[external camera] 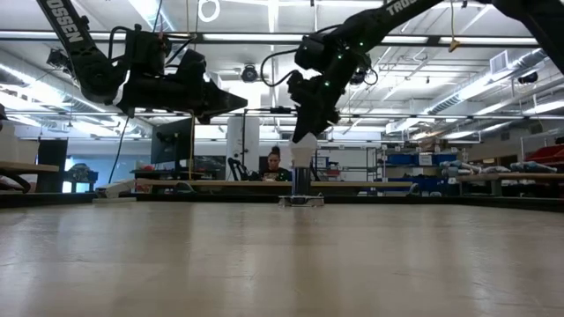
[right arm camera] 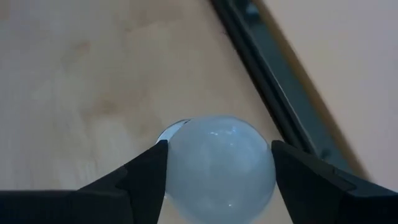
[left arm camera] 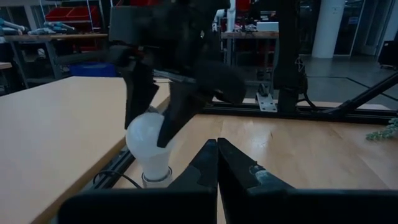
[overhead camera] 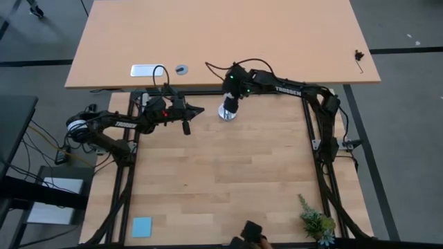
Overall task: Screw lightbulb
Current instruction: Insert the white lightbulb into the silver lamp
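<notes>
The right gripper (right arm camera: 217, 171) is straight over the lightbulb (right arm camera: 221, 163), pointing down, a finger on either side of the white globe and right against the glass, though a firm clamp I cannot tell. The bulb stands upright in the silver socket disc (overhead camera: 227, 113) near the far edge of the table (overhead camera: 228, 187). Off to the side, the left gripper (left arm camera: 217, 163) hangs above the table, fingers pressed together, holding nothing.
</notes>
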`<action>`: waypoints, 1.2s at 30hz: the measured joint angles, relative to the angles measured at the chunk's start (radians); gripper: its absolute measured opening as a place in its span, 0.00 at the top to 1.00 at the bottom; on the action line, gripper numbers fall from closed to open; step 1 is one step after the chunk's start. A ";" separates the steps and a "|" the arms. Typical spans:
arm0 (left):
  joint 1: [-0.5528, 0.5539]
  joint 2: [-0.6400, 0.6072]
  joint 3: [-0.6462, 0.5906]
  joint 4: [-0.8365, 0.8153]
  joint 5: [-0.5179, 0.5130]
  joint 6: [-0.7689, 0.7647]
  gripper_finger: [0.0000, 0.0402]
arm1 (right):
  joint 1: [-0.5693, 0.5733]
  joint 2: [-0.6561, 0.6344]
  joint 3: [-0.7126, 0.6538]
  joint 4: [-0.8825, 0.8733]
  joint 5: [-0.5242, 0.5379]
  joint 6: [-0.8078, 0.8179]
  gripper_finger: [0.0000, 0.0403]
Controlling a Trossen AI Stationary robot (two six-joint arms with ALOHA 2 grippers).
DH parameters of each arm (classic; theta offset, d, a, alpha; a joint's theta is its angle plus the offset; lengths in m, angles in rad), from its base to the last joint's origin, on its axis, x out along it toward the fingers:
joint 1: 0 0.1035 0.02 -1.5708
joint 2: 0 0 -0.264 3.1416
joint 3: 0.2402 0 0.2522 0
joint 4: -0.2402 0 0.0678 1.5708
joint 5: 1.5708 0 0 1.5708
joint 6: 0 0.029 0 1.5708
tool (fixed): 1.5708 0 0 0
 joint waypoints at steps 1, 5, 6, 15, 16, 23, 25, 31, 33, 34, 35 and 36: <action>0.000 0.000 0.000 0.001 0.000 0.000 0.99 | 0.004 -0.001 0.000 -0.008 0.021 0.060 0.32; 0.000 0.000 0.000 0.001 0.000 0.000 0.99 | 0.018 -0.001 0.000 -0.017 0.054 0.231 0.28; 0.000 0.000 0.000 -0.001 0.000 0.000 0.99 | 0.024 -0.001 0.000 -0.016 0.054 0.230 0.26; 0.000 0.000 0.000 -0.001 0.000 0.000 0.99 | 0.073 0.001 0.047 -0.020 0.047 0.018 0.14; 0.000 0.000 0.000 0.000 0.000 0.000 0.99 | 0.077 0.001 0.059 -0.028 0.048 -0.015 0.14; 0.000 0.000 0.000 -0.002 0.000 -0.001 0.99 | 0.072 0.001 0.097 -0.067 0.037 -0.302 0.14; 0.000 0.000 0.000 -0.001 0.000 -0.001 0.99 | 0.056 0.002 0.097 -0.089 0.035 -0.336 0.15; 0.000 0.000 0.000 -0.002 0.000 -0.001 0.99 | 0.009 0.002 0.093 -0.100 -0.050 -0.322 0.18; 0.000 0.000 0.000 -0.001 0.000 -0.001 0.99 | 0.001 0.002 0.093 -0.100 -0.072 -0.312 0.20; 0.000 0.000 0.000 -0.001 0.000 -0.001 0.99 | -0.002 0.002 0.093 -0.101 -0.082 -0.311 0.21; 0.000 0.000 0.000 -0.001 0.000 -0.001 0.99 | -0.002 0.002 0.093 -0.104 -0.091 -0.310 0.23; 0.000 0.000 0.000 -0.001 0.000 -0.001 0.99 | -0.002 0.002 0.092 -0.104 -0.093 -0.310 0.24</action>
